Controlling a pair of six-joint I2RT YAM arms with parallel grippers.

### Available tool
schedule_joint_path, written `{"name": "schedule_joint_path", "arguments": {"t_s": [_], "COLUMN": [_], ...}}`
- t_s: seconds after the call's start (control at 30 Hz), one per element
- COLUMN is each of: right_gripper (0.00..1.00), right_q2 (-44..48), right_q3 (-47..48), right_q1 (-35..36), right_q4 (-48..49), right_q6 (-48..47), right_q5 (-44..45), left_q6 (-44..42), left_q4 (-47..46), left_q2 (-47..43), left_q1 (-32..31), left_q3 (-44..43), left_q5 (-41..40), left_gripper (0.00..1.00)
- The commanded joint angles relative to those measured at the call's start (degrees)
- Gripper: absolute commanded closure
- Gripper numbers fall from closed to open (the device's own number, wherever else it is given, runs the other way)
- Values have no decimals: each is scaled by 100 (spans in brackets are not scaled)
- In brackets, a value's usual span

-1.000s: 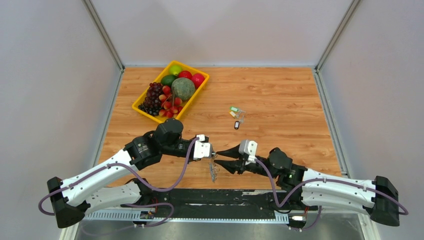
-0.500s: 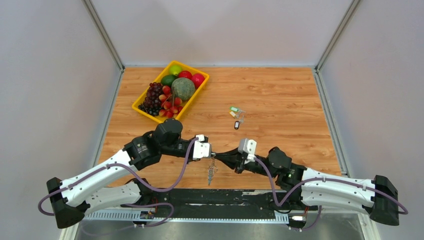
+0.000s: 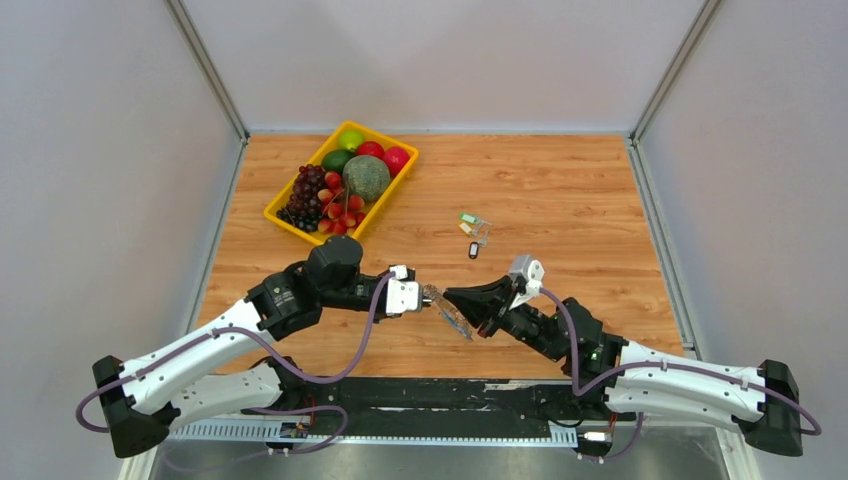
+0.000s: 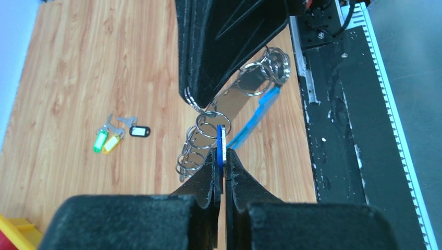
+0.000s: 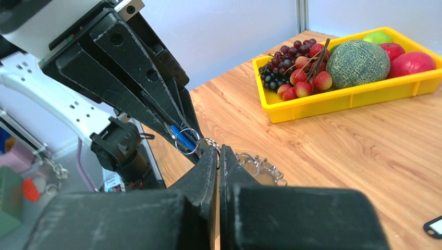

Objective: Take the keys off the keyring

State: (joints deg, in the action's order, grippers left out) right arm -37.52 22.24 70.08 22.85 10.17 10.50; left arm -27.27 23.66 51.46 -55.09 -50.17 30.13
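The keyring point(image 3: 456, 318), a silver strip with several split rings and a blue section, hangs in the air between my two grippers. My left gripper point(image 3: 428, 296) is shut on a blue key tag point(image 4: 221, 139) that sits on one ring point(image 4: 208, 125). My right gripper point(image 3: 450, 299) is shut on a split ring of the keyring point(image 5: 212, 142), tip to tip with the left one. The blue tag also shows in the right wrist view point(image 5: 182, 137). Three loose keys lie on the table beyond: green tag point(image 4: 99, 140), yellow tag point(image 4: 111, 144), black tag point(image 4: 139, 130).
A yellow fruit tray point(image 3: 290, 225) with grapes, a melon and apples stands at the back left. The black base rail point(image 3: 430, 392) runs along the near edge under the arms. Grey walls close in both sides.
My right gripper was open; it has shut on the keyring and pulled up and to the right. The keyring hung down from the left gripper and is now drawn out between both.
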Motion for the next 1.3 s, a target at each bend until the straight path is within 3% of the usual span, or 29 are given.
{"name": "schedule_joint_path", "arguments": {"t_s": [0.0,0.13,0.23,0.33,0.67,1.07,1.2,1.27], "right_gripper": [100,97,68,58,57,58,66,77], "right_q2": [323,328,212,241,575,-249,-466,-544], "right_q3": [-259,-623,-495,-443,-354,313,441,490], "right_q1": [-56,-56,-55,-56,-56,-56,-56,-54], "right_q4": [390,1076,761,472,59,-232,-195,-229], "right_q6": [813,1093,837,396,-1403,-2211,-2128,-2094], "right_q5": [1291,1027,764,364,-460,-1610,-1707,-1763], "left_q6": [-24,-18,-16,-15,-31,-33,-34,-31], "left_q4": [-56,-59,-55,-55,-57,-54,-55,-54], "left_q2": [-88,-90,-101,-102,-99,-101,-106,-118], "left_q1": [-42,-41,-38,-37,-41,-45,-40,-42], "left_q3": [-89,-93,-97,-98,-94,-98,-96,-98], "left_q5": [359,351,345,341,378,448,457,445], "left_gripper": [100,100,100,100,100,100,100,100]}}
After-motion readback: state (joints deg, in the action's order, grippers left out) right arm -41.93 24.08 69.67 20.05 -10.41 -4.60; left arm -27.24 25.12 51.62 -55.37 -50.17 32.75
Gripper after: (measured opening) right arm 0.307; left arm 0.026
